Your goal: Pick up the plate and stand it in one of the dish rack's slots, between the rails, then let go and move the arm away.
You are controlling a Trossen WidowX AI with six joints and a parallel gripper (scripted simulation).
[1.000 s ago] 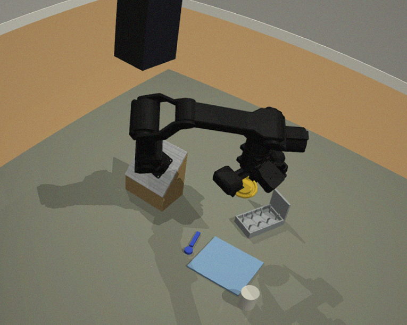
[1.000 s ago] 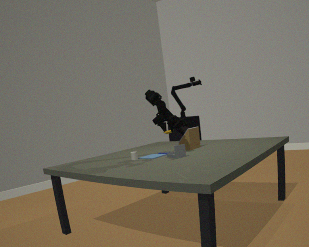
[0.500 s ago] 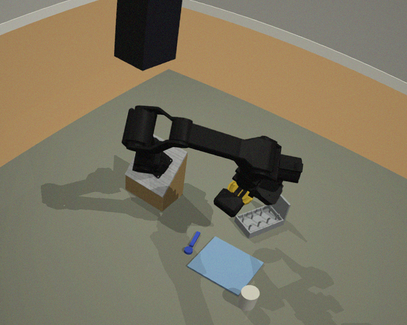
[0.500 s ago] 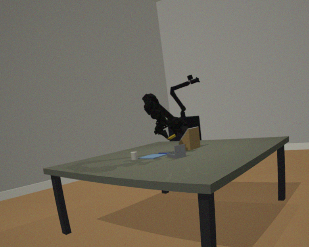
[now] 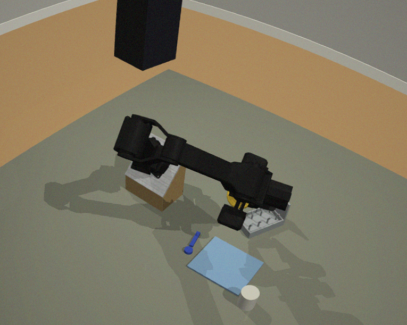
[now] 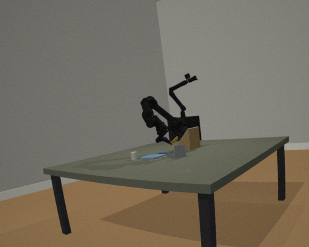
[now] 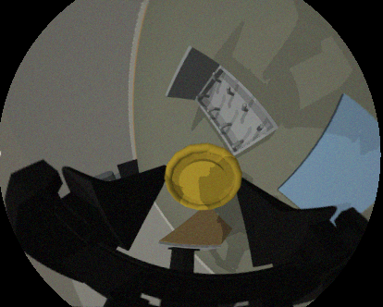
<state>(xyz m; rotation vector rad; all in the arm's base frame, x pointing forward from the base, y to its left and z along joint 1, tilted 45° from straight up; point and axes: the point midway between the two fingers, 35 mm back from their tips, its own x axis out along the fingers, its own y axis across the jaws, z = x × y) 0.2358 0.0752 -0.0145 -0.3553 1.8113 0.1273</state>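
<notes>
My gripper (image 7: pixel 203 176) is shut on the yellow plate (image 5: pixel 232 199) (image 6: pixel 174 140) (image 7: pixel 185 201), with one finger at each side of its rim. The plate is off the table; the exterior view shows it nearly edge-on and tilted, and the top view shows it partly behind the arm. The grey dish rack (image 5: pixel 266 228) (image 6: pixel 180 151) (image 7: pixel 191 76) stands on the table with a tall panel at one end and short rails inside. In the wrist view the rack lies beyond the plate, up and to the right. The arm hides part of the rack in the top view.
A light blue mat (image 5: pixel 226 262) (image 6: pixel 152 156) (image 7: pixel 339 148) lies near the rack. A white cylinder (image 5: pixel 249 297) (image 6: pixel 133 155) stands by its corner. A blue spoon-like object (image 5: pixel 194 239) lies beside the mat. The arm's wedge-shaped base block (image 5: pixel 143 194) (image 6: pixel 192 139) (image 7: pixel 196 231) stands behind.
</notes>
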